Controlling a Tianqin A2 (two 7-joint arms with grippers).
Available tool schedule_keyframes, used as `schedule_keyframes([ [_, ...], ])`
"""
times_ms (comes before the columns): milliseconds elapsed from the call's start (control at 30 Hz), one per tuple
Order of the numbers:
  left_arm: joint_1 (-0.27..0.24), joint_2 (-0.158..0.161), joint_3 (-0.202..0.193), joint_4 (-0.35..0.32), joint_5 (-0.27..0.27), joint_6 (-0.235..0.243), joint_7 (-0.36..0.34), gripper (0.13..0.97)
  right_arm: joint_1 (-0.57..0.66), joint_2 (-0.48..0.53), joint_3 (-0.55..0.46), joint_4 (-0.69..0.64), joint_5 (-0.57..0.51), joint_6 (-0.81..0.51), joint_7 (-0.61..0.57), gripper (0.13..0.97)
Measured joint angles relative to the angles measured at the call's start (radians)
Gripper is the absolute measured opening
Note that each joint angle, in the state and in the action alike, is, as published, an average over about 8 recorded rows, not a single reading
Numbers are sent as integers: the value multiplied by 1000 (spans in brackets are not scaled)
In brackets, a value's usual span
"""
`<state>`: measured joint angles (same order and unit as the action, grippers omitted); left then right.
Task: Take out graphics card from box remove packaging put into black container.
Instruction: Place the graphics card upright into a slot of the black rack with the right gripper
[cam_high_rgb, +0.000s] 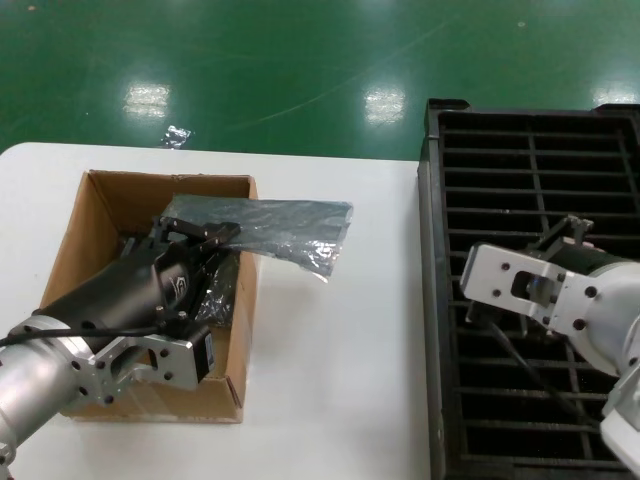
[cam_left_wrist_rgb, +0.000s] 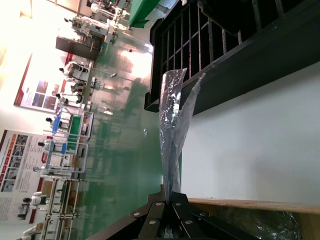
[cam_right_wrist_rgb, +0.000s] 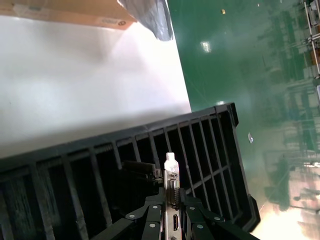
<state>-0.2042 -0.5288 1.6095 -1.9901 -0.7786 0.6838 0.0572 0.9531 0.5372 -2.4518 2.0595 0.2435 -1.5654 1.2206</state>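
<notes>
My left gripper (cam_high_rgb: 212, 234) reaches over the brown cardboard box (cam_high_rgb: 75, 230) and is shut on one end of the empty packaging (cam_high_rgb: 285, 225), a crinkly grey-blue bag that stretches past the box's right wall above the table. In the left wrist view the packaging (cam_left_wrist_rgb: 172, 125) sticks straight out from the closed left gripper (cam_left_wrist_rgb: 172, 199). My right gripper (cam_high_rgb: 568, 233) hangs over the black container (cam_high_rgb: 530, 170). In the right wrist view the right gripper (cam_right_wrist_rgb: 172, 201) is shut on the graphics card (cam_right_wrist_rgb: 171, 177), whose silver bracket with its ports stands edge-on above the slot rows of the black container (cam_right_wrist_rgb: 100, 165).
The white table (cam_high_rgb: 340, 360) lies between box and container. More crinkled plastic lies inside the box (cam_left_wrist_rgb: 270, 225). Green floor (cam_high_rgb: 300, 70) runs beyond the table's far edge.
</notes>
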Motion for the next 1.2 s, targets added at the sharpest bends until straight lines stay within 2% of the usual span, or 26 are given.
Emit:
schedule_keyframes([
  [200, 0, 0, 0, 0, 0, 0, 0, 139, -6, -15, -18, 0, -12, -4, 16, 178],
  [500, 0, 0, 0, 0, 0, 0, 0, 139, 89, 31, -148, 0, 44, -4, 132, 178],
  [1200, 0, 0, 0, 0, 0, 0, 0, 139, 228, 97, -290, 0, 145, -5, 244, 178],
])
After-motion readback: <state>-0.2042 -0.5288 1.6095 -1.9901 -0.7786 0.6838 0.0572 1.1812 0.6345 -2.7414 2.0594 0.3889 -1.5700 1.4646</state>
